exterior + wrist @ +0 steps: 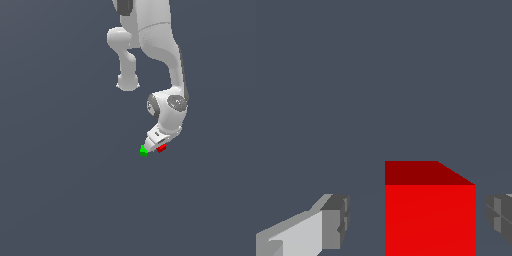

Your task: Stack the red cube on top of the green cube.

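Observation:
The red cube (161, 148) sits on the flat grey floor, right under my white gripper (157, 143). The green cube (144, 150) lies just beside it, toward the exterior view's left, close to the gripper's body. In the wrist view the red cube (430, 215) stands between my two grey fingertips (338, 220), with a gap on each side, wider on one side. The gripper (418, 220) is open around the cube and does not touch it. The green cube is out of the wrist view.
The arm's white links (165, 55) rise above the cubes in the exterior view. The grey floor (60, 190) is plain and bears no other object in view.

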You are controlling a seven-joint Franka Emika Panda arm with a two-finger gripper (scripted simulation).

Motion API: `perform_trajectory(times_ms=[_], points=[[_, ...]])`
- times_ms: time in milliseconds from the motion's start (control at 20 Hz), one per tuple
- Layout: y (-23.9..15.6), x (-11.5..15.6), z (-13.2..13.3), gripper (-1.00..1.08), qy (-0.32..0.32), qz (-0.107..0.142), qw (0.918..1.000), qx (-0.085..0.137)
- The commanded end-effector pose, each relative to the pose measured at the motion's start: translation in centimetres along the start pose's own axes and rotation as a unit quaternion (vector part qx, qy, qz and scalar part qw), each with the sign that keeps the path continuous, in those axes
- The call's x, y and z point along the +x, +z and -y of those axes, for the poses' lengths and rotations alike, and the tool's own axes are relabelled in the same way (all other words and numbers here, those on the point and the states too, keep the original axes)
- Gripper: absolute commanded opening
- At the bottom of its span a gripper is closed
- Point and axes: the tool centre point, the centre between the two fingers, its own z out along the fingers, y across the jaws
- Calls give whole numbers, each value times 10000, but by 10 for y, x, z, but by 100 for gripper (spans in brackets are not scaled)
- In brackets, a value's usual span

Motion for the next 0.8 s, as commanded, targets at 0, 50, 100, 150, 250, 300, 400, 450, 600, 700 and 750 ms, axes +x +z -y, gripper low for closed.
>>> perform_trajectory(times_ms=[0,50,100,150,250,300,400,450,600,700,750], points=[[7,1,0,100,-4,-6,10000,-5],[8,1,0,100,-4,-6,10000,-5],[9,1,0,100,-4,-6,10000,-5],[9,1,0,100,-4,-6,10000,-5],[9,1,0,-100,-4,-6,10000,-5],[9,1,0,-100,-4,-6,10000,-5],[9,1,0,-100,-4,-6,10000,-5],[9,1,0,-100,-4,-6,10000,-5],[9,1,0,-100,-4,-6,10000,-5],[9,1,-1,-100,-2,-4,10000,-6],[8,1,-1,-100,-2,-4,10000,-6]])
